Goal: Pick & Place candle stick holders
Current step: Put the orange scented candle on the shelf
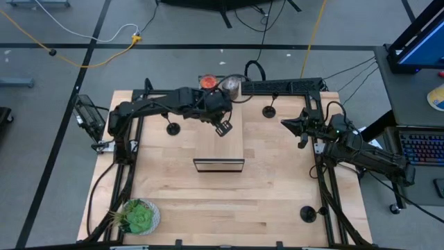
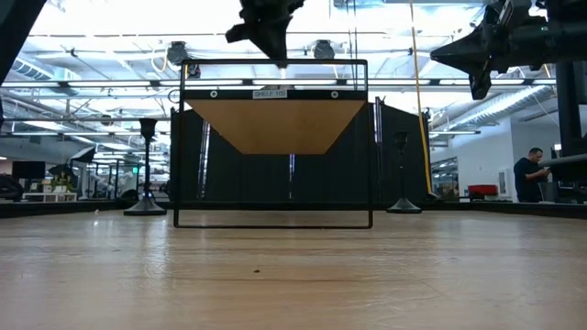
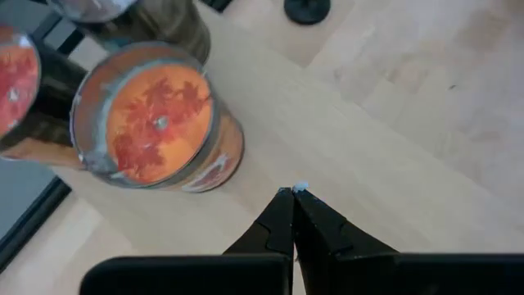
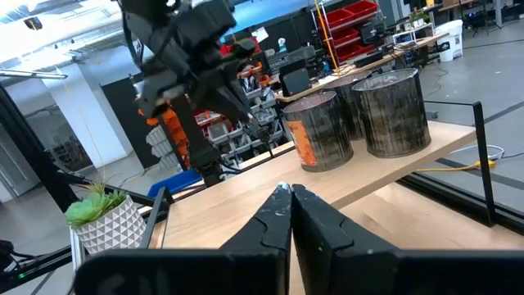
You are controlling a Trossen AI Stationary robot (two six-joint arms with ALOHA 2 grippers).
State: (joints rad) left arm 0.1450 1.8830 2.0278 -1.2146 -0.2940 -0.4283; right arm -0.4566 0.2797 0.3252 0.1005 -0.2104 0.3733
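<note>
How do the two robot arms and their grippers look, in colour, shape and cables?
Both arms are black and built of jointed segments. The left arm carries black cables along its links, and so does the right arm. The left gripper has two dark, flat fingers that taper to thin tips, with a small white speck there. The right gripper has the same dark tapered fingers.

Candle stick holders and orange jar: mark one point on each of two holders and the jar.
left candle stick holder (image 1: 172,128), high view, round base.
right candle stick holder (image 1: 269,111), high view, round base.
orange jar (image 3: 158,123), left wrist view, orange top.
</note>
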